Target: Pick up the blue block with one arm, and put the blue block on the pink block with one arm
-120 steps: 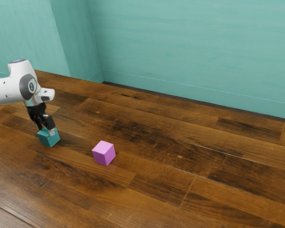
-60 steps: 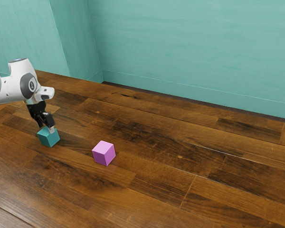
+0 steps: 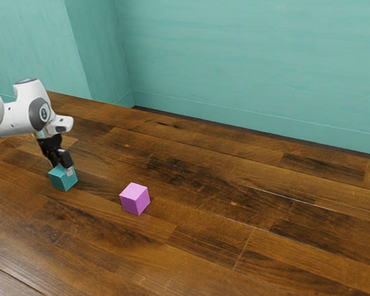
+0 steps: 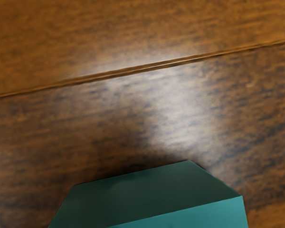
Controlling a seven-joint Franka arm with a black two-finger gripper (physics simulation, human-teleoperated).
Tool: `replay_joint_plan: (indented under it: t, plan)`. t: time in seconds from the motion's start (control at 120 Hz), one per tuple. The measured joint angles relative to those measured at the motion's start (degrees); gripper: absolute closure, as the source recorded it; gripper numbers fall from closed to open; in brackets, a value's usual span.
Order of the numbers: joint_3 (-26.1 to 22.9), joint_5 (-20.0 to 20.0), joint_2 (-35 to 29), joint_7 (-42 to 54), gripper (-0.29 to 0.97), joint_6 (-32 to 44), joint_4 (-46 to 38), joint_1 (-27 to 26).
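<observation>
**Blue block (image 3: 62, 178) (image 4: 147, 199): on floor, beneath gripper**

Your block rests on the plank floor (image 3: 246, 209) at the exterior view's left. The pink block (image 3: 134, 198) stands apart, toward the right. The gripper (image 3: 63, 165) points down at the block's top from the bent white arm (image 3: 18, 114). You cannot tell how the jaws stand.

White rounded arm links (image 3: 12, 118), grey circular joint cap (image 3: 39, 113), black end effector (image 3: 64, 164)

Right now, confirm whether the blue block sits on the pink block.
No, the blue block stands apart from the pink block, not touching it.
</observation>
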Motion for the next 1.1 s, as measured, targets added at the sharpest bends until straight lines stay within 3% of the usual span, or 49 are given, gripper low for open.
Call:
replay_joint_plan:
  t: [1.1]
  plan:
    - [-0.2, 0.6, -0.1, -5.7, 0.0, -2.2, -0.8, -0.1]
